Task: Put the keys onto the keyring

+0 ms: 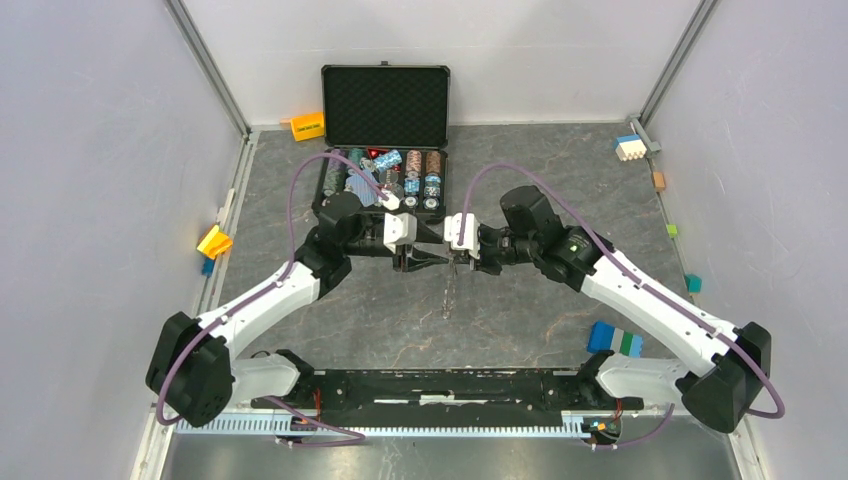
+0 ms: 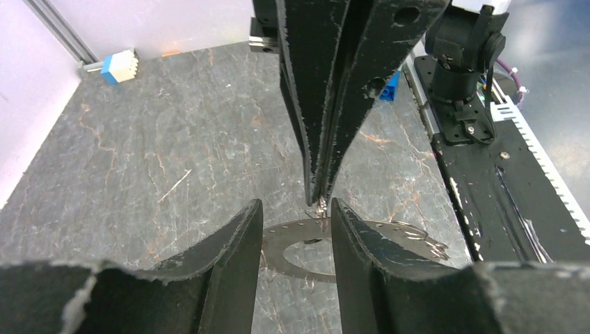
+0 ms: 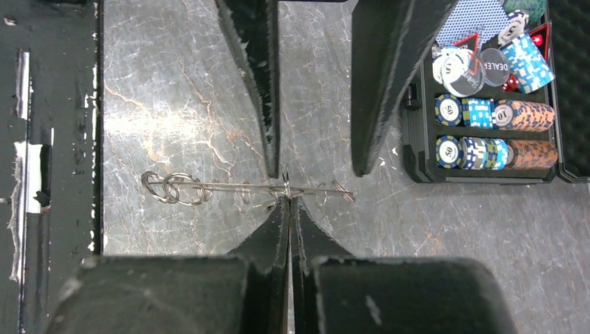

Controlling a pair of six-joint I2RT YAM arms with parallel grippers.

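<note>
Right jaws: mine, pinched closed on the keyring [image 3: 320, 189] rim, frame centre.
Left jaws: mine, open, straddling the same keyring over the counter [image 3: 174, 104].
Keys [image 3: 170, 188]: round loops at the keyring's left end.

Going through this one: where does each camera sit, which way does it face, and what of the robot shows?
Top external: above and behind the bases, looking down on the table; both arms show.
Left wrist: on the left arm, looking past its open left gripper toward the right arm's base.
Right wrist: on the right arm, looking past its shut right gripper toward the chip case.
Shared: both wrist views show the keyring and the other gripper.
</note>
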